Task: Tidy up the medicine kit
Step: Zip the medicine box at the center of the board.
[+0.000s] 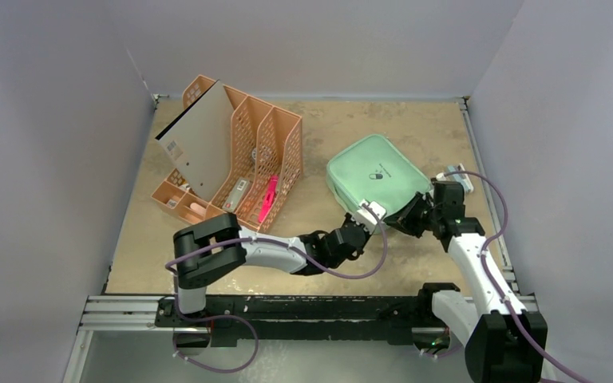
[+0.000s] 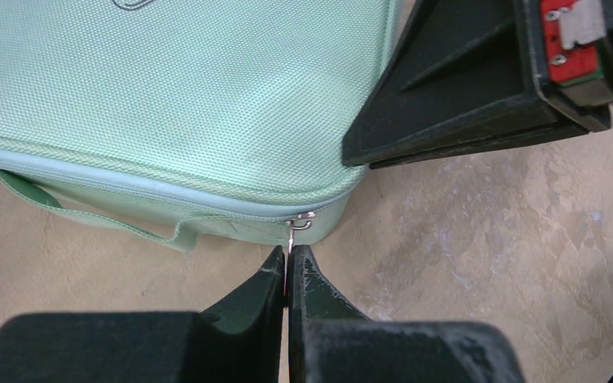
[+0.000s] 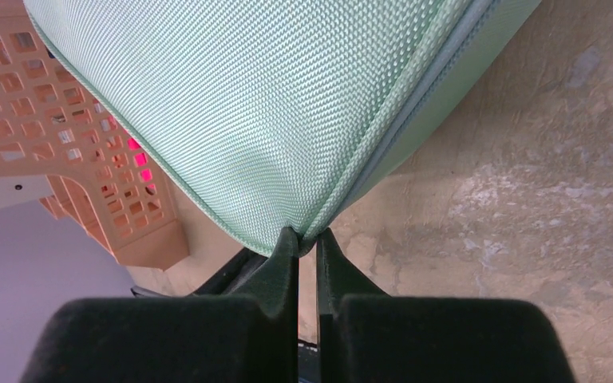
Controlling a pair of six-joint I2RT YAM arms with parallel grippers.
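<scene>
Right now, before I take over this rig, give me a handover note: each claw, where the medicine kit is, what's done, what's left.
Left claw: shut on the zipper pull at the near corner of the medicine kit.
Right claw: shut, pinching the kit's edge seam just to the right of that corner.
Kit: flat on the table, right of the orange rack, lid down, zipper closed where it shows.
Done: both grips are set.
Left: unzip, lift the lid, sort the contents. Nothing inside is visible yet.
</scene>
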